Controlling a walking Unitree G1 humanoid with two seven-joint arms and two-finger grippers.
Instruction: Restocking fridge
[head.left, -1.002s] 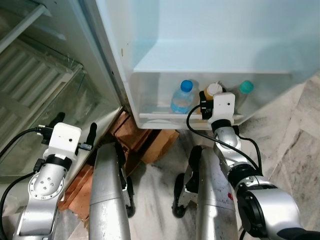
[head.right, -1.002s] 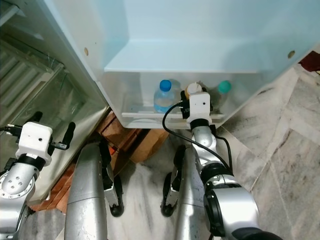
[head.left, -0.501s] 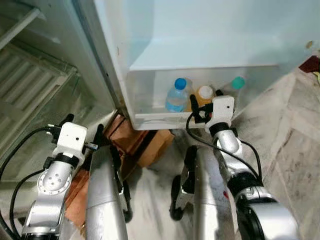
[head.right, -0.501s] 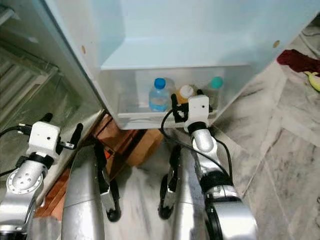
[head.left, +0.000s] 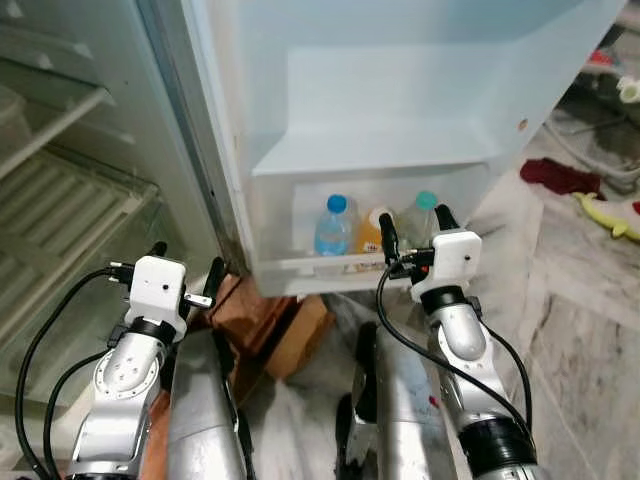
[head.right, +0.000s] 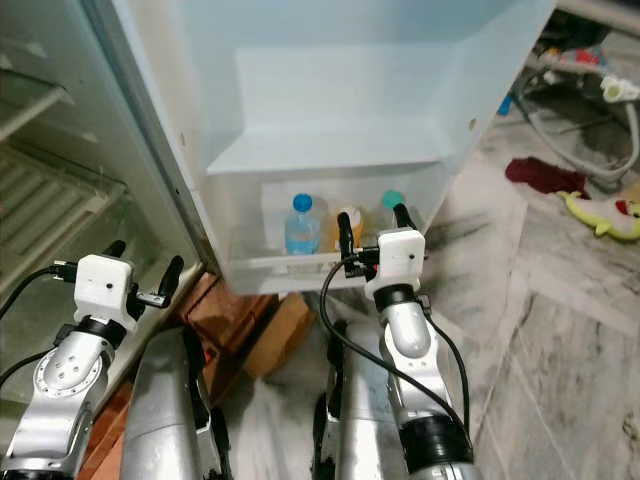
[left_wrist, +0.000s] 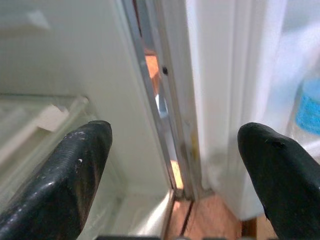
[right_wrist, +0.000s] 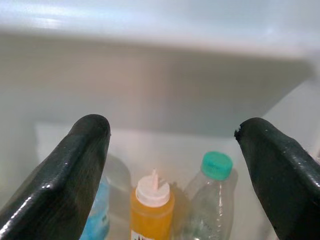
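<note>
Nearest the camera, the robot's two silver legs stand on a grey marbled floor (head.left: 590, 330). The left gripper (head.left: 186, 272) hangs at about eight o'clock, its fingers (left_wrist: 75, 170) spread wide apart and holding nothing, aimed at the hinge edge between the fridge body and the door. The right gripper (head.left: 410, 232) sits near five o'clock, just in front of the lowest door shelf (head.left: 320, 268), fingers (right_wrist: 75, 165) likewise wide apart and empty.

Below the door, on the floor, lie brown cardboard boxes (head.left: 285, 335), partly tucked under the fridge.

In the door shelf stand three bottles in a row: a blue-capped water bottle (head.left: 333, 226) with a blue label band (any writing on it is too blurred to read), an orange squeeze bottle (right_wrist: 150, 207) with a white nozzle cap, and a clear bottle with a teal cap (right_wrist: 212, 200). The orange one stands between the other two, close beside each.

Above them the open fridge door (head.left: 400, 90) shows a pale inner lining with a bare upper ledge. At ten o'clock, the fridge interior (head.left: 60, 200) shows wire and glass shelves.

Farther off, at two o'clock, a dark red cloth (head.left: 558, 177) and a yellow toy (head.left: 610, 218) lie on the floor, near some cables.
</note>
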